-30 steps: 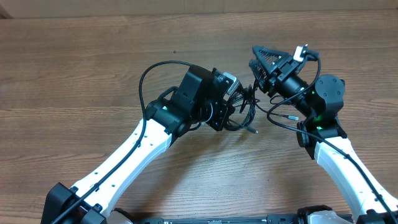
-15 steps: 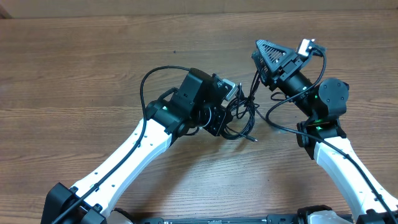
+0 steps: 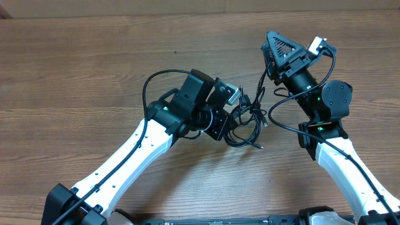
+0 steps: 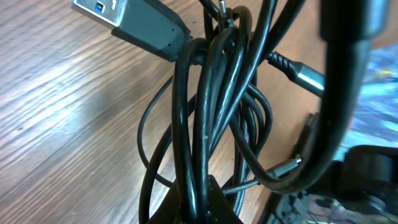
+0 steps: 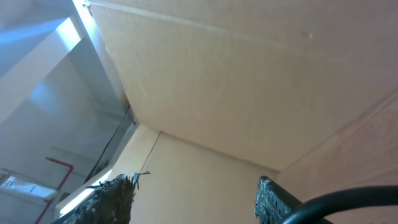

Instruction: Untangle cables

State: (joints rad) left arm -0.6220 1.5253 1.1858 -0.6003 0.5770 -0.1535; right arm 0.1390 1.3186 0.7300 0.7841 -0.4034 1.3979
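Left arm (image 3: 134, 153): long white link, a row of small dark holes along it, chunky black joint housings. Right arm (image 3: 340, 172) matches, white link, black joints, green lights (image 3: 320, 100) glowing. Thick black cord (image 3: 144, 94) loops off the left. Right claw (image 5: 194, 199) fingers (image 5: 115, 199): dark, rough-textured.

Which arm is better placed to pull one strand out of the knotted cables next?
Right, probably. The left gripper is shut on the cables, anchoring them; the right gripper is open and close by.
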